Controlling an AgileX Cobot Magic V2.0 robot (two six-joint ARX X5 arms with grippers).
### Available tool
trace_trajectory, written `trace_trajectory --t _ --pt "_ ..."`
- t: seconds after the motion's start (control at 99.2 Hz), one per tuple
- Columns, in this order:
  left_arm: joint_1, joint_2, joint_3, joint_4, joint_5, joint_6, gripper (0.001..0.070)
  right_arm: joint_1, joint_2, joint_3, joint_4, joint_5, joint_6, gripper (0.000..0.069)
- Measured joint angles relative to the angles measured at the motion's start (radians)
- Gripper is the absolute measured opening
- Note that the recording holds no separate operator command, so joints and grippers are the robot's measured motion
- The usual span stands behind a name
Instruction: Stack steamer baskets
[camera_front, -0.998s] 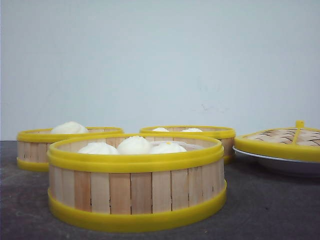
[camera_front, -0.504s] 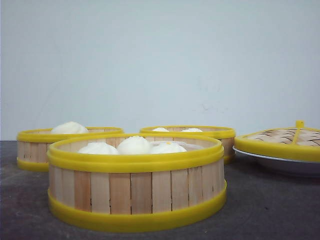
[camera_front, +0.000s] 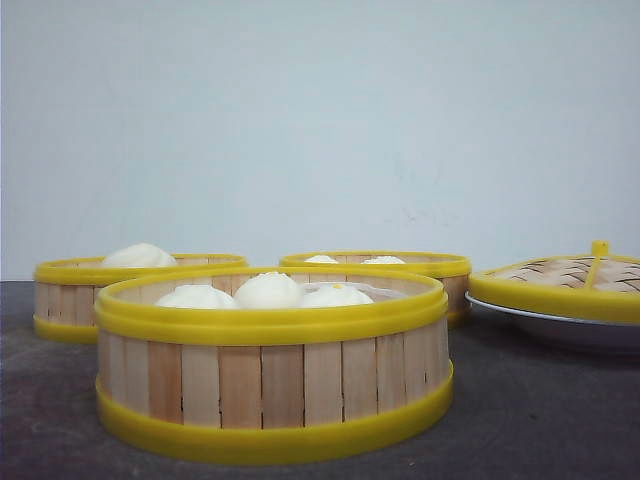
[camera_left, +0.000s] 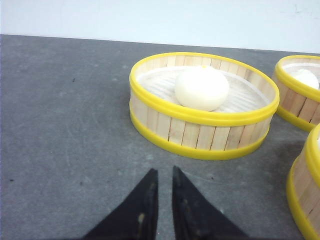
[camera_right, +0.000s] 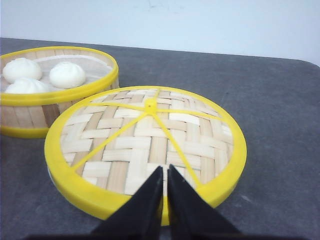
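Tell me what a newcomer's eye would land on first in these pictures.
First, the nearest steamer basket, front and centre on the dark table, with white buns showing above its yellow rim. Behind it stand two more baskets, the back left basket holding one large bun and the back right basket. At the right, a woven lid rests on a white plate.

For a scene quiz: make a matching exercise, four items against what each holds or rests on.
Items:
1. nearest steamer basket
2. left rear steamer basket
3. woven lid
4. left gripper

States:
A. holds one bun
B. lies on the white plate
C. holds nothing, fingers nearly together
D. holds three buns

Pairs: 1-D, 2-A, 3-B, 4-C
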Motion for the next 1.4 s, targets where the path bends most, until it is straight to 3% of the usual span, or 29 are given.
trace_trajectory --t 0.202,0.766,0.847,0.948,1.059,1.17,1.271,1.402 --pt "0.0 0.0 0.0 0.0 0.0 0.0 0.0025 0.0 0.0 0.0 0.0 -0.002 0.006 0.0009" --pt "0.0 0.0 0.0 0.004 0.0 -0.002 0.0025 0.0 0.0 0.0 0.0 -0.003 0.146 0.0009" --pt "0.0 0.0 0.0 0.032 0.0 -0.038 0.0024 0.0 0.0 0.004 -0.005 -0.023 0.192 0.0009" --pt "0.0 0.003 0.017 0.033 0.0 -0.141 0.0024 0.0 0.007 0.051 -0.027 -0.068 0.268 0.0009" --pt "0.0 0.031 0.111 0.005 0.0 -0.246 0.0024 0.0 0.046 0.185 -0.055 -0.107 0.326 0.0009" --pt "0.0 0.089 0.27 -0.04 0.0 -0.284 0.0024 0.0 0.141 0.357 -0.135 -0.107 0.332 0.0009" --pt "0.0 0.185 0.427 -0.121 0.0 -0.267 0.0024 0.0 0.272 0.51 -0.246 -0.089 0.294 0.0009" --pt "0.0 0.349 0.623 -0.28 0.02 -0.179 0.0024 0.0 0.447 0.676 -0.388 -0.052 0.217 0.0009"
